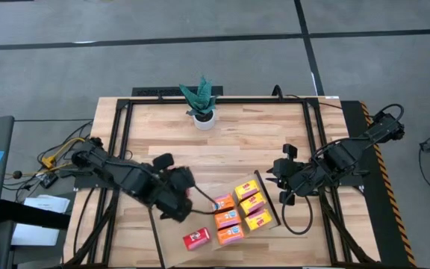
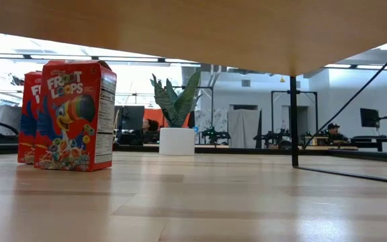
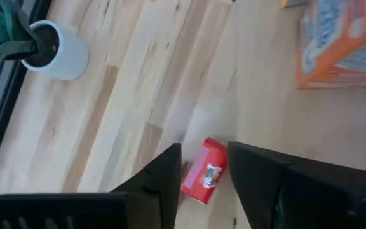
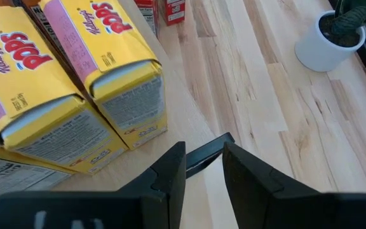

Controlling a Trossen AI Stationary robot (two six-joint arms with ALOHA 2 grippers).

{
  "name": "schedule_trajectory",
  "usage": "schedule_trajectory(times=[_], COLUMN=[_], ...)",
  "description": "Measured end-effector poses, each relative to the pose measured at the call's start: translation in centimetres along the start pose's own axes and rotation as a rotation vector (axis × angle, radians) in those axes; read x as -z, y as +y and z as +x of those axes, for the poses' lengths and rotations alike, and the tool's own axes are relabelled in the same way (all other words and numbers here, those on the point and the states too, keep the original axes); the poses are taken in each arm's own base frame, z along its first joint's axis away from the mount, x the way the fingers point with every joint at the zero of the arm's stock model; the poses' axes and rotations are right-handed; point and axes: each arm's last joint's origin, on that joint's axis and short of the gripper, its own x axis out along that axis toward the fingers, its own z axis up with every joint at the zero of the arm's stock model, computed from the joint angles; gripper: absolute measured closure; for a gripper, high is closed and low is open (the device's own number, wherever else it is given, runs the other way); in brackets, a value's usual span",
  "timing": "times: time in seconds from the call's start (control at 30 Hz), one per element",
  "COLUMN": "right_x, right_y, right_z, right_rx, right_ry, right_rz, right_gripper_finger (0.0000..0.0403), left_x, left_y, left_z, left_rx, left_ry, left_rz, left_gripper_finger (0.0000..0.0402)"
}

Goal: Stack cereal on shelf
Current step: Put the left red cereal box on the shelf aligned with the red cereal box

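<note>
Near the desk's front edge, the left end effector hangs spread above a small red cardboard cereal box; the right end effector waits, spread, beside yellow cardboard cereal boxes.

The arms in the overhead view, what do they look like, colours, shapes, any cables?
Both arms are matte black, built of chunky jointed segments. The left pincer and right pincer each end in two flat, dark fingers with squared tips. Black cables loop beside the right arm, and yellow-orange wires sit near the left arm's base.
</note>
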Motion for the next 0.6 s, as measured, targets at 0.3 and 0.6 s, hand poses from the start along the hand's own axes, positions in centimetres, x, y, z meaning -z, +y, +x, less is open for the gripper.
schedule_trajectory(times=[0.3, 0.6], right_x=[0.0, 0.0], right_y=[0.0, 0.0], right_z=[0.0, 0.0], right_rx=[-0.001, -0.002], right_ry=[-0.002, -0.004], right_rz=[0.012, 0.034], right_gripper_finger=[0.0274, 0.0274], left_x=[-0.6, 3.6], left_y=[1.4, 8.2], left_z=[-0.1, -2.3], left_rx=[-0.006, -0.082], left_ry=[-0.002, -0.042], left_rz=[0.117, -0.041], left_gripper_finger=[0.0283, 0.0283])
